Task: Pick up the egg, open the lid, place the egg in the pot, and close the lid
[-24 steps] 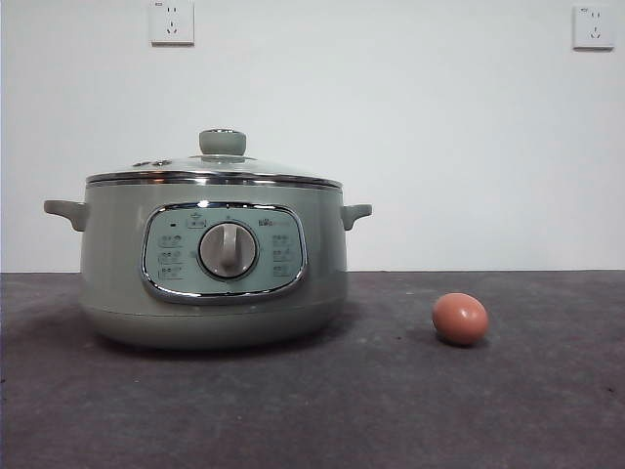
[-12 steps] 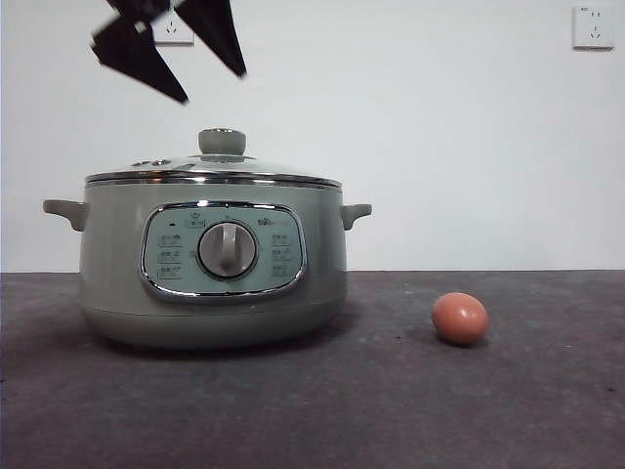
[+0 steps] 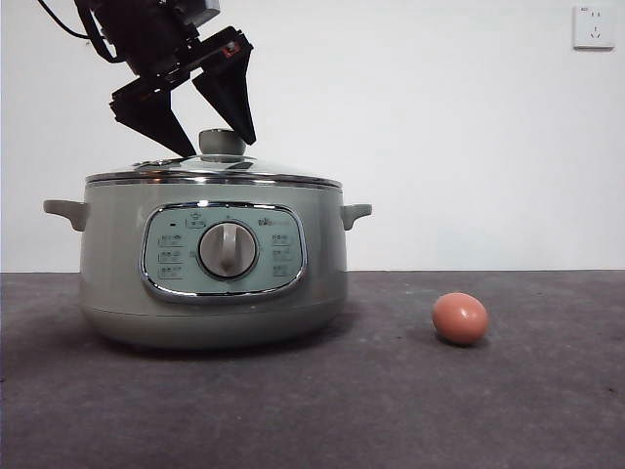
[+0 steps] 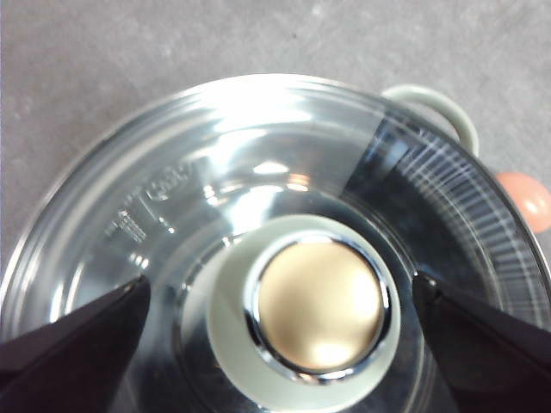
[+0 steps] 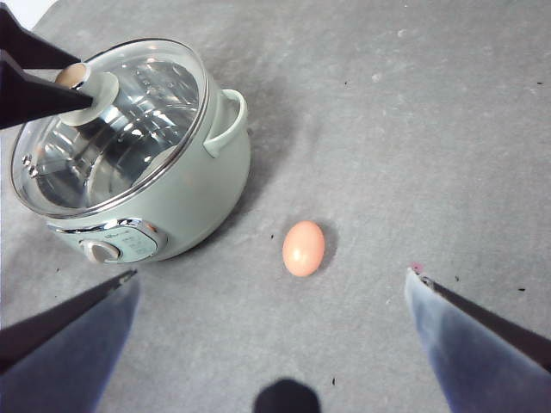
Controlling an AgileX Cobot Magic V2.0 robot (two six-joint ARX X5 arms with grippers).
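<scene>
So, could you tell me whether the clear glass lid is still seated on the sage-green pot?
Yes: the clear glass lid sits flat on the sage-green pot; the open left gripper straddles its knob.

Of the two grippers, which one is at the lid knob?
The left gripper: its open jaws stand either side of the lid's knob. The right gripper hangs high, apart.

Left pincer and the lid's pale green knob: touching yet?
Apart. In the left wrist view the open left pincer straddles the pale green knob, glass showing between each jaw and the knob.
</scene>
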